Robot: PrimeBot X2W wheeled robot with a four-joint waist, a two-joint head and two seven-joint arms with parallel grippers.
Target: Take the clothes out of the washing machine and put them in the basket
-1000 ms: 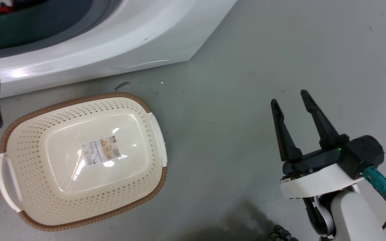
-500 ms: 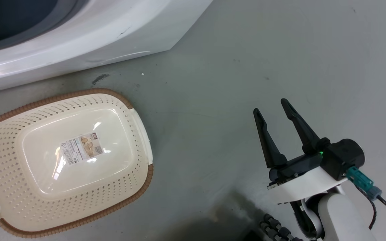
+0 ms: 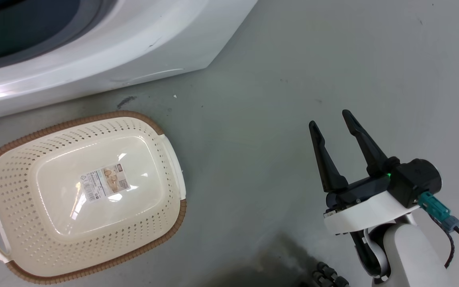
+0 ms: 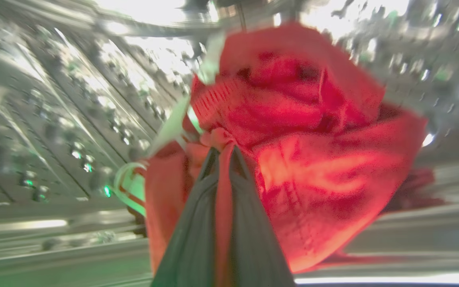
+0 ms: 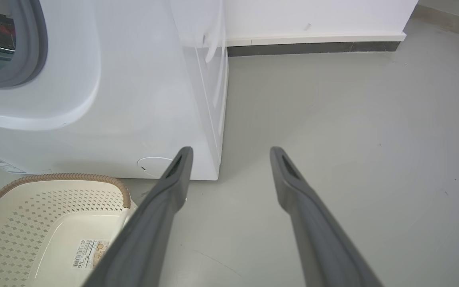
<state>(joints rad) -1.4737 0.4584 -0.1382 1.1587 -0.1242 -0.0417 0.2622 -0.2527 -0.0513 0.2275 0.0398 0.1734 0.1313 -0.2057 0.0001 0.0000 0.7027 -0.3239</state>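
Note:
The red clothes [image 4: 305,131] bunch in front of the perforated steel drum wall [image 4: 66,119] in the left wrist view. My left gripper [image 4: 222,153] is shut on a fold of them, with red fabric pinched between the two dark fingers. The cream basket [image 3: 165,131] with its brown rim stands on the floor in front of the white washing machine [image 3: 114,52], holding just its label sticker [image 3: 104,182]. My right gripper [image 3: 330,119] hovers open over bare floor to the basket's right. The right wrist view shows the washing machine [image 5: 134,79], the basket [image 5: 54,179] and my right gripper [image 5: 231,153].
Grey floor [image 3: 253,139] spreads between the basket and my right arm. A dark stain [image 3: 128,101] marks the floor by the machine's base. A white wall with a dark skirting strip [image 5: 313,47] runs behind the machine. The grey porthole gasket [image 5: 40,48] is at the upper left.
The head camera has shifted, so the whole picture slid a little down and right since half a second ago. The right gripper has moved a little up the picture relative to the basket.

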